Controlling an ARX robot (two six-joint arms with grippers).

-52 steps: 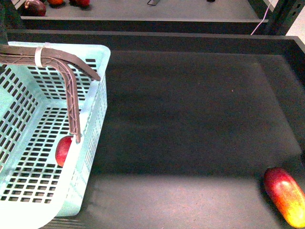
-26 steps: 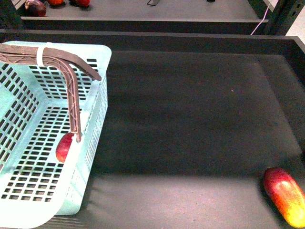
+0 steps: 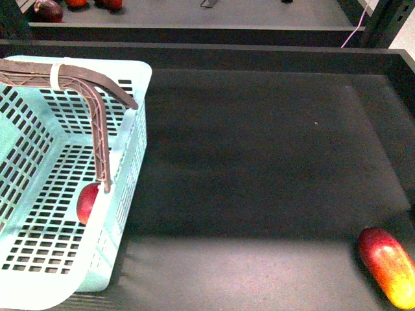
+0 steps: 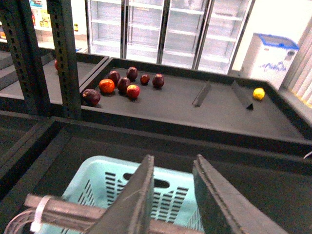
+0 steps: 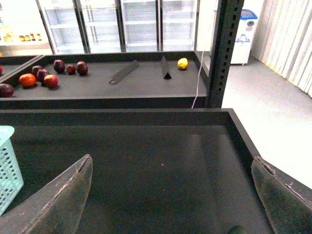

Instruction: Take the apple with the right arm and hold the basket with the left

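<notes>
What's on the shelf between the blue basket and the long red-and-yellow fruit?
Nothing. In the front view only bare dark shelf mat lies between the basket and the long fruit.

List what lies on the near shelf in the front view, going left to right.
basket → apple inside it, by its right wall → bare dark shelf → elongated red-and-yellow fruit.

Shop, grocery type: glass-door display fridges [image 4: 165, 29] along top of frame, dark felt-lined produce shelf [image 4: 195, 105] with loose red and dark fruit [image 4: 124, 84] upper left, light teal slotted plastic shopping basket [image 3: 39, 214] lower left.
</notes>
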